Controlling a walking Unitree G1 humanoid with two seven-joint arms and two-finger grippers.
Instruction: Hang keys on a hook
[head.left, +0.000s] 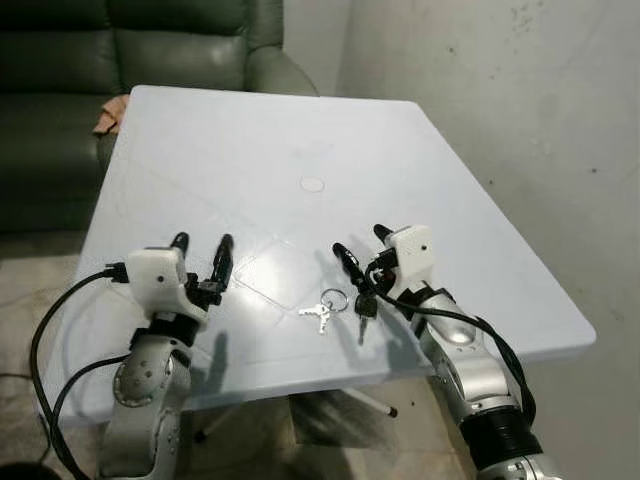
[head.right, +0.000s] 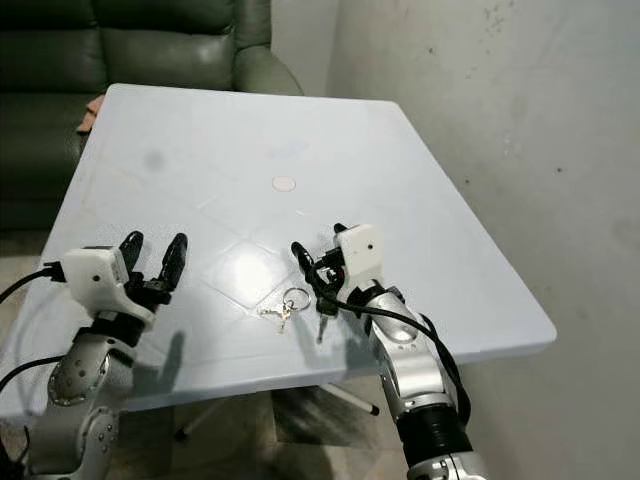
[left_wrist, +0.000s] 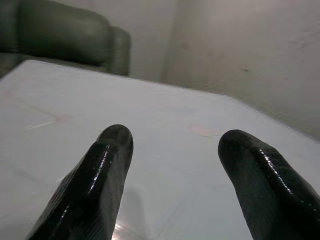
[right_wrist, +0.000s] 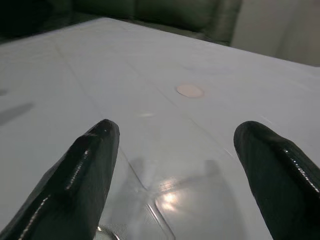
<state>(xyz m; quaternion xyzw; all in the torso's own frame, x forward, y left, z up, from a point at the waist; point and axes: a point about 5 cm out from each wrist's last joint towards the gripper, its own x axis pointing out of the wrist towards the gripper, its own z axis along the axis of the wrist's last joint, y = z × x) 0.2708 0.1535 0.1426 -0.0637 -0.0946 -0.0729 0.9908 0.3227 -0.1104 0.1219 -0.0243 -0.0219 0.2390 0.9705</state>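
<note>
Left eye view: the right gripper (head.left: 361, 246) hangs just behind the keys with its black fingers (head.left: 345, 257) spread and nothing between them; the left gripper (head.left: 203, 243), also spread and empty, sits off to the side. The small bunch of silver keys on a thin metal ring, with one dark-headed key (head.left: 340, 303), lies flat near the front edge of the pale blue plastic counter (head.left: 250, 150). It looks light, hard and slippery, loose at the ring; I'd pinch the ring.
</note>
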